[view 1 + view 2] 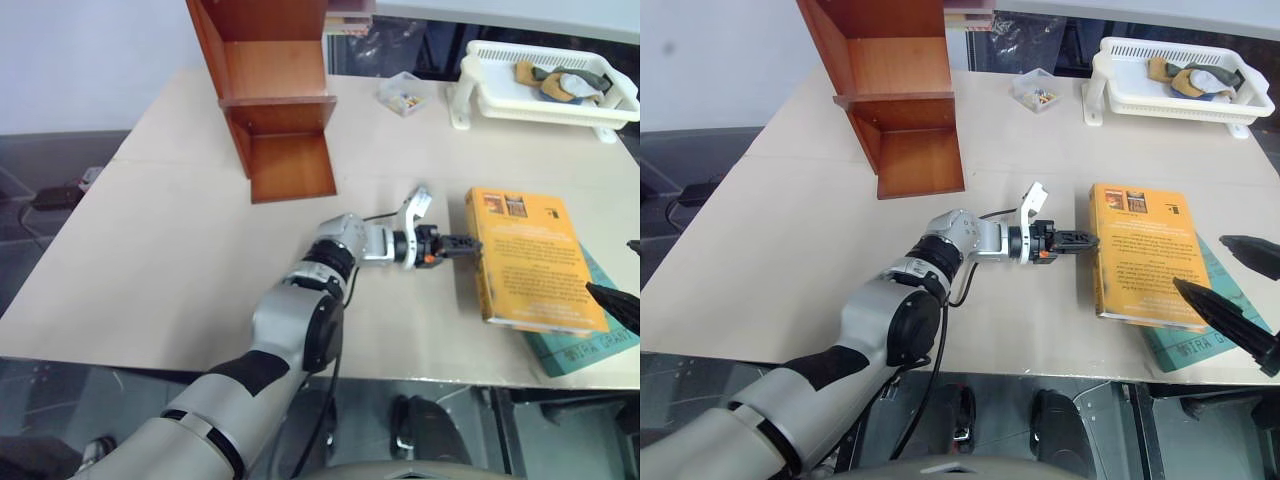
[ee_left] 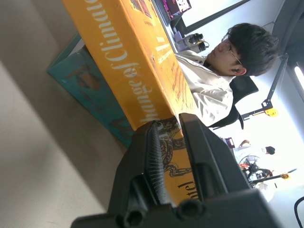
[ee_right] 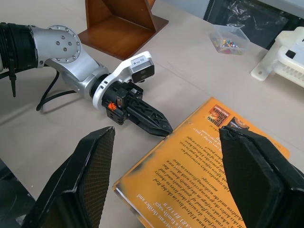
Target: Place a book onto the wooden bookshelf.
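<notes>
On the beige table (image 1: 150, 260), the book (image 1: 530, 262) lies flat near the front right corner, my left jaws (image 1: 462, 246) pinched shut on its spine edge, the bookshelf (image 1: 270, 90) at the far edge, right jaws (image 3: 166, 183) wide above it.

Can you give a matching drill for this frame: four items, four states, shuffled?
Items:
1. book
2. teal book
3. left gripper
4. right gripper

States:
A. open, above the orange cover
B. shut, tips at the spine edge of the book
C. lying flat on the table, on top of another book
D. mostly covered, one corner sticking out

Pairs: 1-C, 2-D, 3-B, 4-A
</notes>
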